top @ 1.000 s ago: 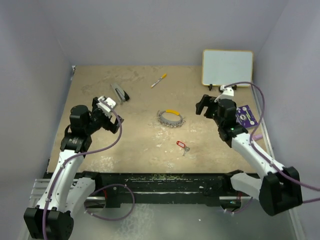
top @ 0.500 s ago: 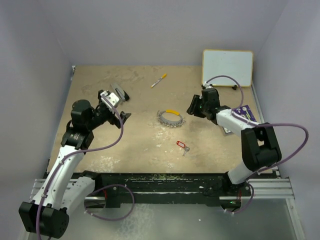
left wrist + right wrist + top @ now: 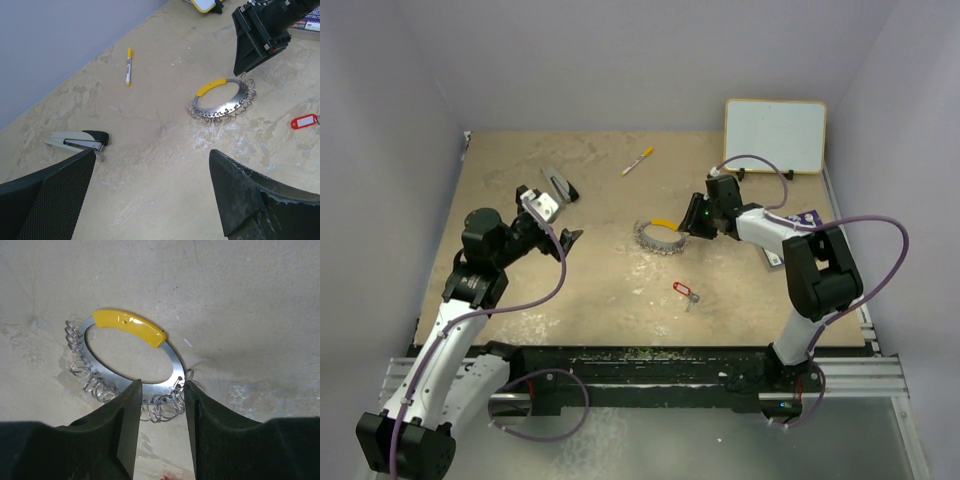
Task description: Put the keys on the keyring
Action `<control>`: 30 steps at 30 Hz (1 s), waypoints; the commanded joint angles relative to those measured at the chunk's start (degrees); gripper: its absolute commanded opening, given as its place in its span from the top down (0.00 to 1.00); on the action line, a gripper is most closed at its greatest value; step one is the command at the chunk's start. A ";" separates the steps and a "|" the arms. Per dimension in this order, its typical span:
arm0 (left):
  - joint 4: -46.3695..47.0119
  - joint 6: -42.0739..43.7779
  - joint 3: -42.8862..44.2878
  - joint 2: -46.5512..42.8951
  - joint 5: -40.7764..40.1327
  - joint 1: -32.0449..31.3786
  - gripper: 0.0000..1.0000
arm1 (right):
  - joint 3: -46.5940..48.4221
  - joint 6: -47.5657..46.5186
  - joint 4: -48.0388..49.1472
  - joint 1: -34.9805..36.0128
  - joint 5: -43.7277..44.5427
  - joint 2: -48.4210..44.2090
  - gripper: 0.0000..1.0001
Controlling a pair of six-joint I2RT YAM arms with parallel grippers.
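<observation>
The keyring point(image 3: 660, 237), a flat metal ring hung with small wire loops and one yellow arc, lies flat near the table's middle. It also shows in the left wrist view, keyring point(image 3: 220, 101), and in the right wrist view, keyring point(image 3: 169, 354). The keys point(image 3: 685, 291), with a red tag point(image 3: 304, 121), lie apart on the table, nearer the arms than the ring. My right gripper point(image 3: 694, 217) point(image 3: 161, 390) is half open and low over the ring's right rim, which lies in the gap between the jaws. Whether the pads touch it is unclear. My left gripper point(image 3: 552, 216) point(image 3: 150, 195) is wide open, holding nothing, left of the ring.
A yellow-tipped marker point(image 3: 638, 160) lies far of the ring. A grey-black stapler point(image 3: 558, 185) sits just beyond the left gripper. A whiteboard point(image 3: 775, 135) leans at the back right, and a purple card point(image 3: 810, 230) lies by the right edge.
The right arm has swung left from the table's right side to the keyring, and its jaws have narrowed from wide to half open. The left gripper has shifted slightly.
</observation>
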 commanded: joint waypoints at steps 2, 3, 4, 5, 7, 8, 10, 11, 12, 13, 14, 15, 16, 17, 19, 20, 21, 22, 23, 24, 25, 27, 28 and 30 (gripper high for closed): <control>3.53 -0.05 -1.10 -1.52 -0.15 -0.38 0.02 | 3.66 1.34 -1.32 0.99 0.96 1.57 0.57; 3.50 0.09 -1.27 -1.59 -0.31 -0.38 0.02 | 3.93 1.34 -1.64 1.00 1.19 1.92 0.57; 3.71 0.17 -1.43 -1.60 -0.38 -0.43 0.02 | 4.07 1.34 -2.14 1.06 1.52 2.12 0.58; 3.89 0.24 -1.52 -1.64 -0.45 -0.40 0.02 | 4.18 1.29 -2.47 1.08 1.94 2.28 0.58; 4.43 0.24 -1.81 -1.66 -0.60 -0.32 0.02 | 4.34 1.34 -3.54 1.17 3.02 2.25 0.59; 4.70 0.24 -1.93 -1.66 -0.65 -0.39 0.02 | 4.55 1.27 -4.16 1.17 3.68 2.09 0.60; 5.09 0.16 -2.08 -1.70 -0.59 -0.40 0.02 | 4.76 1.30 -5.50 1.17 5.02 1.55 0.61; 5.20 0.13 -2.13 -1.67 -0.52 -0.46 0.02 | 4.80 1.22 -6.01 1.25 5.62 1.11 0.61; 5.29 0.16 -2.18 -1.75 -0.54 -0.39 0.02 | 4.76 1.20 -6.34 1.26 6.19 0.50 0.61; 5.32 0.25 -2.25 -1.68 -0.54 -0.40 0.02 | 4.64 1.23 -6.42 1.30 6.73 -0.30 0.61; 5.32 0.29 -2.35 -1.69 -0.59 -0.43 0.02 | 4.44 1.25 -6.31 1.34 7.23 -1.18 0.61; 5.29 0.35 -2.48 -1.74 -0.54 -0.42 0.02 | 4.24 1.31 -6.27 1.35 7.77 -2.02 0.61; 5.29 0.41 -2.65 -1.75 -0.48 -0.41 0.02 | 4.19 1.50 -6.44 1.35 8.42 -2.72 0.60; 5.25 0.42 -2.77 -1.75 -0.53 -0.41 0.02 | 4.21 1.53 -6.81 1.35 9.00 -3.25 0.60; 5.35 0.42 -3.19 -1.82 -0.46 -0.40 0.02 | 4.55 1.47 -7.95 1.35 9.35 -3.38 0.60; 5.49 0.40 -3.36 -1.83 -0.39 -0.40 0.02 | 4.70 1.29 -8.41 1.35 9.20 -3.04 0.61; 5.69 0.34 -3.53 -1.88 -0.30 -0.36 0.02 | 4.79 1.24 -8.53 1.35 8.83 -2.50 0.62; 5.87 0.26 -3.69 -1.92 -0.22 -0.40 0.02 | 4.73 1.17 -8.50 1.35 8.52 -2.13 0.63; 5.91 0.16 -3.80 -1.92 -0.16 -0.42 0.02 | 4.68 1.18 -8.31 1.35 8.22 -1.71 0.63; 6.01 0.22 -3.84 -2.06 -0.07 -0.41 0.02 | 4.57 1.16 -8.07 1.35 7.87 -1.31 0.64; 6.10 0.15 -3.86 -2.06 -0.10 -0.42 0.02 | 4.55 0.91 -7.92 1.41 7.74 -1.02 0.65; 6.06 0.24 -3.87 -2.20 -0.09 -0.42 0.02 | 4.75 -1.24 -7.97 1.79 8.16 -0.84 0.67; 5.98 0.39 -3.86 -2.31 -0.30 -0.42 0.02 | 5.11 -3.08 -8.39 2.19 9.03 -0.89 0.67; 5.71 1.06 -3.87 -2.31 -0.44 -0.38 0.02 | 5.60 -7.74 -9.10 2.90 11.53 -1.56 0.67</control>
